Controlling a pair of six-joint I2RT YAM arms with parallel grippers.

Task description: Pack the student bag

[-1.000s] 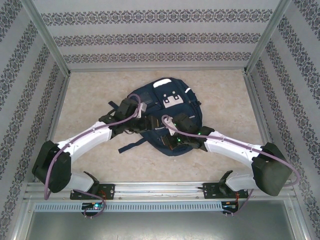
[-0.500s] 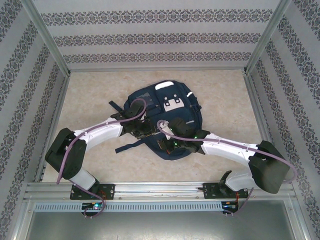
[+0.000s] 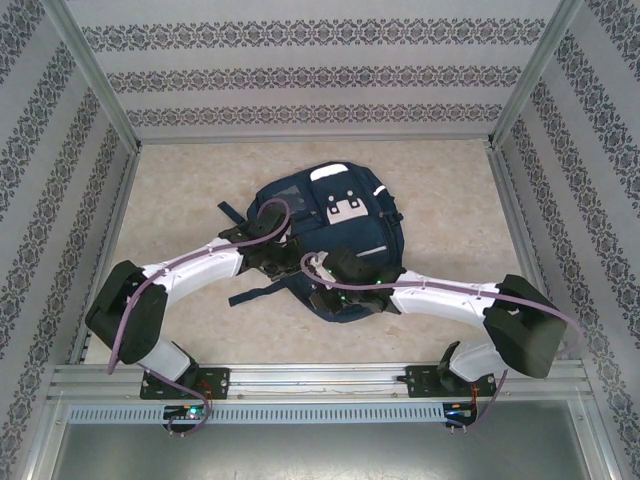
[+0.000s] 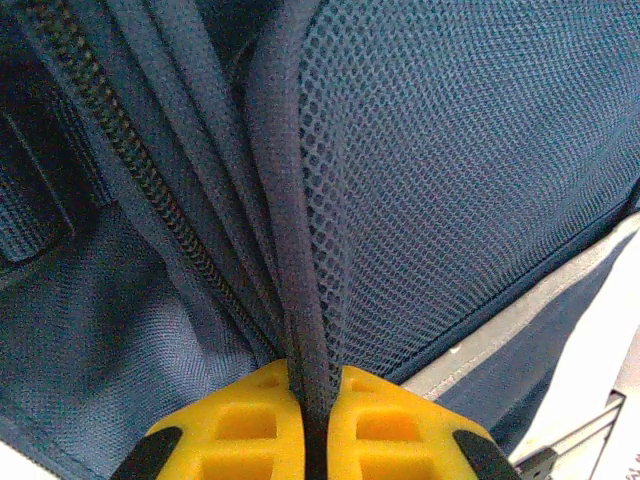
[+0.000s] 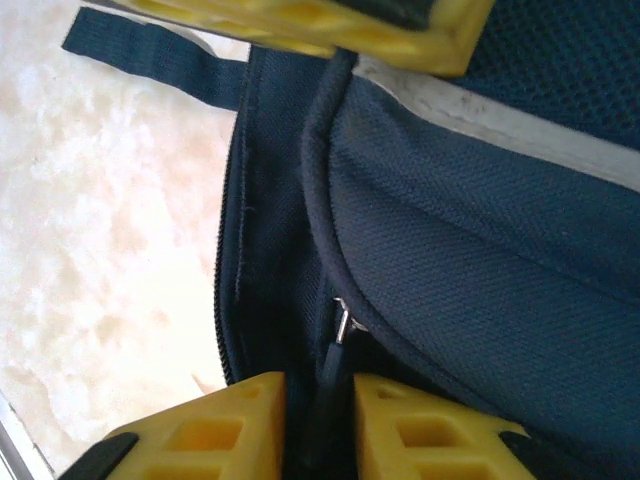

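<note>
The student bag (image 3: 375, 235) lies flat mid-table, dark navy with white patches. At its left side my left gripper (image 3: 287, 262) is shut on a corded edge of the student bag (image 4: 300, 250), where the mesh panel (image 4: 460, 170) meets the zipper (image 4: 130, 170). My right gripper (image 3: 326, 290) is at the bag's near edge. Its yellow fingers (image 5: 430, 435) stand a little apart. A dark zipper pull (image 5: 333, 365) with a metal loop lies loosely in the gap of my right gripper (image 5: 318, 425). The left gripper's yellow fingers (image 5: 300, 22) cross the top of the right wrist view.
A loose navy strap (image 3: 255, 293) trails from the bag onto the beige table (image 3: 170, 210) at the left. Patterned walls and metal frame posts (image 3: 100, 80) close in three sides. A rail (image 3: 320, 375) runs along the near edge.
The left arm reached in and its jaws shut on the bag's edge. The right gripper slid left along the bag's near edge, then its jaws parted. The bag shifted slightly.
</note>
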